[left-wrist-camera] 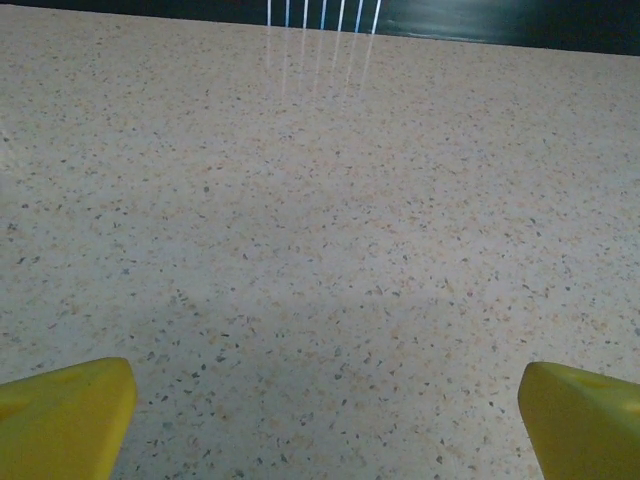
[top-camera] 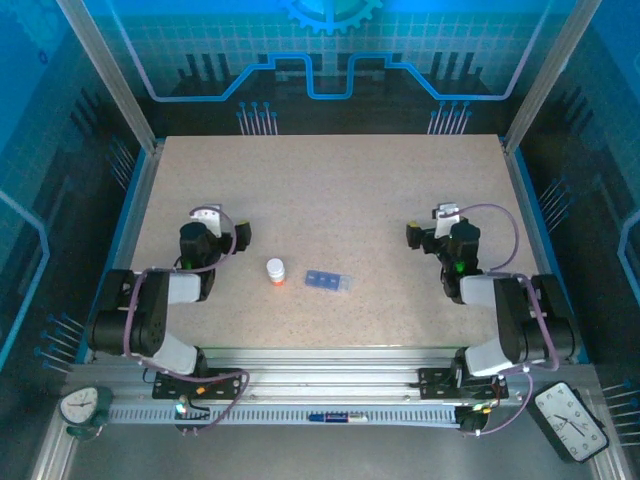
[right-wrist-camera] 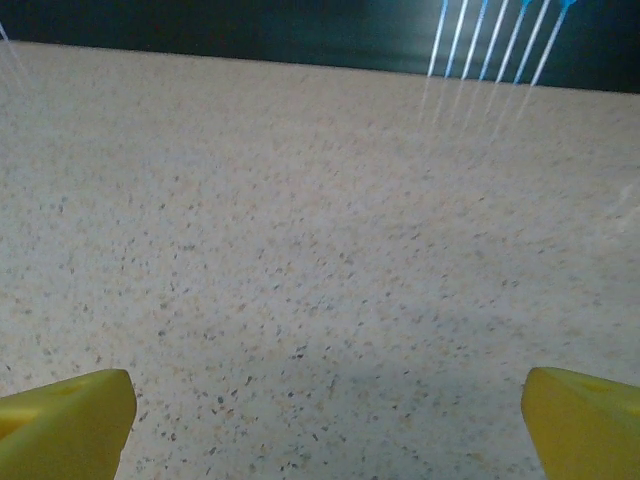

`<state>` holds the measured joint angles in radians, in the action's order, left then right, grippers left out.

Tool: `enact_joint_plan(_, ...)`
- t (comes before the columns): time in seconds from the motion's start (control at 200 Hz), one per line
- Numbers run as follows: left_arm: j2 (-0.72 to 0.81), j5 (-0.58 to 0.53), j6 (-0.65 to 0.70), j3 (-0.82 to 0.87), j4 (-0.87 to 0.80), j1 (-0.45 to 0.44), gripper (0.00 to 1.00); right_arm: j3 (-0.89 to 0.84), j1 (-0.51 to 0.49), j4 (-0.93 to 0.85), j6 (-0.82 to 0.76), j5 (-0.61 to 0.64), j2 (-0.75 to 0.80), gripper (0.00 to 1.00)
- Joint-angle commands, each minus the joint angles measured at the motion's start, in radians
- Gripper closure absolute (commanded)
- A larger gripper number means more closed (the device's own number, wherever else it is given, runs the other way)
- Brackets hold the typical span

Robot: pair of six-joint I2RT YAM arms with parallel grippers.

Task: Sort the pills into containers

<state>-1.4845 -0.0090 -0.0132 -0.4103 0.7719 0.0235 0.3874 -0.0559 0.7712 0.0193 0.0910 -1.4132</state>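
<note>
The arm bases sit at the near edge of the tabletop (top-camera: 340,190), a small clock (top-camera: 80,405) at each near corner. Just beyond them, between the two arms, stands the orange bottle (top-camera: 275,271) with its white cap on. The translucent blue pill box (top-camera: 328,282) lies flat close beside it, on the right arm's side. No loose pills are visible; whether any are in the bottle or the compartments is too small to tell.

A little farther out, the left hand (top-camera: 215,232) and the right hand (top-camera: 440,232) hover well apart from both items. Each is spread wide and empty. In the wrist views the yellow fingertips (left-wrist-camera: 70,410) (right-wrist-camera: 70,415) frame bare speckled surface.

The sorting looks not yet begun, with both arms at a ready pose. The next move likely calls for one hand to swing inward and close on the bottle. The other would then need to steady it or work the cap, which needs a firm, centred grip on a small round body.
</note>
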Motion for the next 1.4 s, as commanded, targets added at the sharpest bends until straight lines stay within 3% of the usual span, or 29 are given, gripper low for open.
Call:
enact_joint_plan(0.0, 0.088, -0.04, -0.025, -0.061, -0.14, 0.011, 0.01, 0.042, 0.009, -0.173, 0.067, 0.096, 0.137, 0.0)
enact_joint_plan(0.085, 0.152, -0.062, -0.05, -0.109, -0.273, 0.012, 0.01, 0.152, 0.018, -0.476, 0.171, 0.104, 0.238, 0.0)
enact_joint_plan(0.255, 0.255, -0.062, -0.125, -0.233, -0.575, 0.009, 0.01, 0.366, 0.069, -0.887, 0.41, -0.17, 0.303, 0.0)
enact_joint_plan(0.375, 0.313, -0.064, -0.166, -0.297, -0.72, -0.006, 0.01, 0.395, 0.111, -0.855, 0.498, -0.436, 0.3, 0.0)
enact_joint_plan(0.55, 0.413, -0.093, -0.179, -0.343, -0.831, -0.057, 0.01, 0.397, 0.113, -0.744, 0.63, -0.622, 0.232, 0.0)
enact_joint_plan(0.725, 0.458, -0.085, -0.197, -0.43, -0.963, -0.08, 0.01, 0.448, 0.056, -0.848, 0.6, -0.617, 0.182, 0.0)
enact_joint_plan(0.856, 0.46, -0.082, -0.197, -0.493, -1.04, -0.087, 0.01, 0.464, 0.018, -0.942, 0.567, -0.527, 0.186, 0.0)
enact_joint_plan(1.211, 0.415, -0.065, -0.23, -0.548, -1.042, -0.089, 0.01, 0.556, -0.054, -1.074, 0.476, -0.535, 0.152, 0.0)
enact_joint_plan(1.311, 0.375, -0.055, -0.238, -0.56, -1.023, -0.089, 0.01, 0.63, -0.129, -1.193, 0.39, -0.412, 0.112, 0.0)
enact_joint_plan(1.391, 0.339, -0.04, -0.232, -0.578, -1.007, -0.09, 0.01, 0.722, -0.215, -1.328, 0.307, -0.219, 0.057, 0.0)
